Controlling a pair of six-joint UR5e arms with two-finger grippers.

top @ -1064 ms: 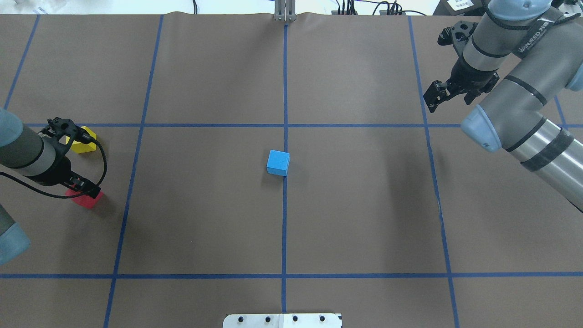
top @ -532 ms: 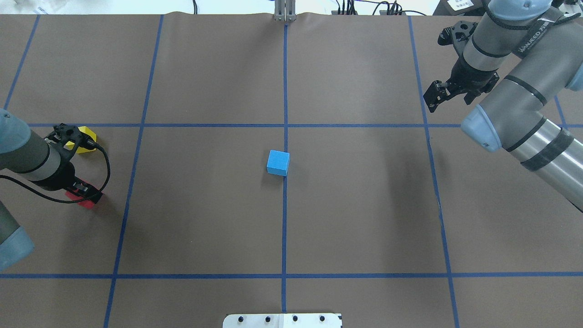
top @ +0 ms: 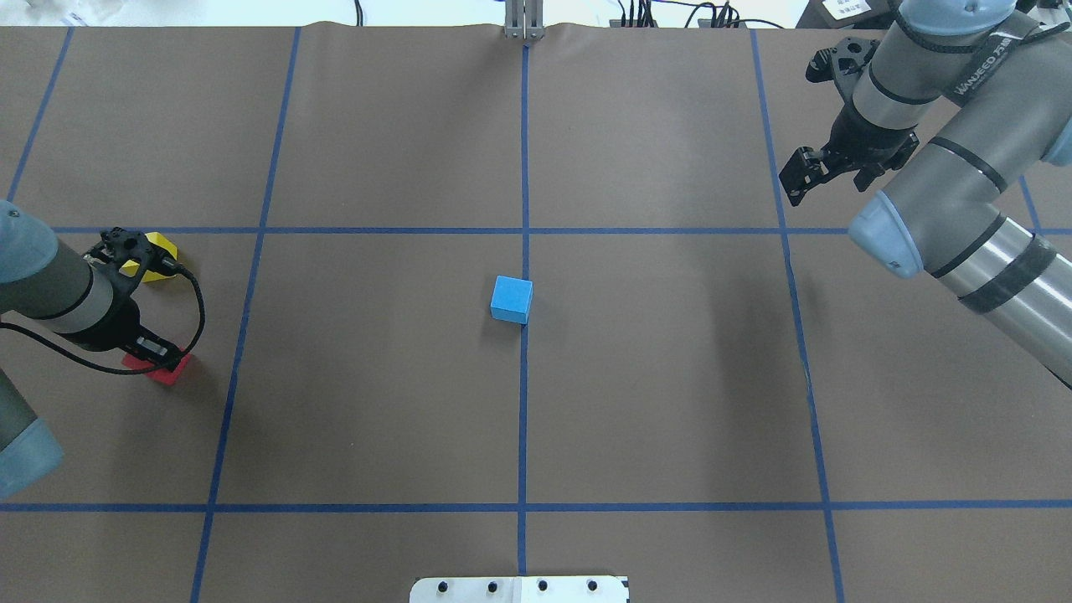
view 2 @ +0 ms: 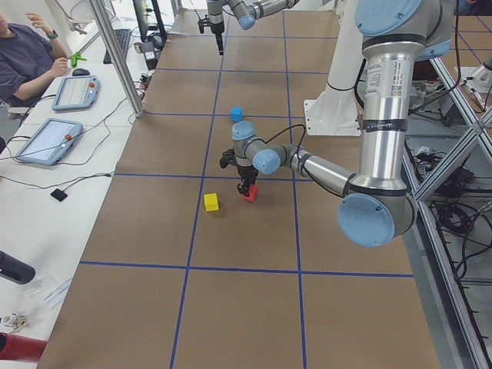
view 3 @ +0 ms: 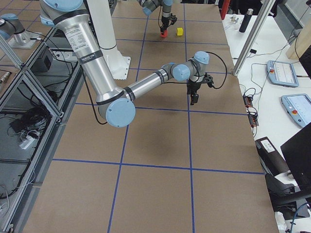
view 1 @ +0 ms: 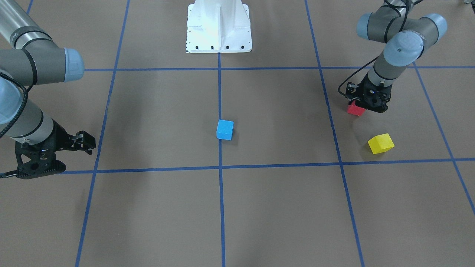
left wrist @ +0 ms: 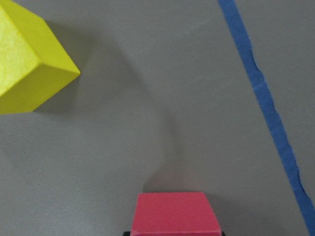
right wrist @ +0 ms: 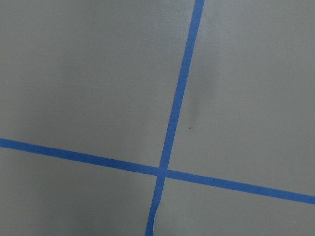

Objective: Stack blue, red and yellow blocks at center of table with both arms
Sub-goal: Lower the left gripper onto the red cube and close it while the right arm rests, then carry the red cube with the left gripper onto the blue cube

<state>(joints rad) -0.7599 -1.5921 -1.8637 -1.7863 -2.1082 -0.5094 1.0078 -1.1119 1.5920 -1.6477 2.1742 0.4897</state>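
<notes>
Straddling red block [view 1: 353,108], left gripper [view 1: 365,105] low, can't tell if pinching it; yellow block [view 1: 380,143] near, blue block [top: 511,299] at table [top: 377,394] ctr, right gripper [top: 794,180] spread, well apart.

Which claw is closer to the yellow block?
Left. The left claw sits over the red block beside the yellow block; the right claw hangs far across the table.

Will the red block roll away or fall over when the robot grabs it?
Probably not. The red block has flat faces and square corners, so it should slide rather than roll. It looks about as wide as tall, so tipping seems unlikely. Its matte sides should give the left gripper a decent hold.
</notes>
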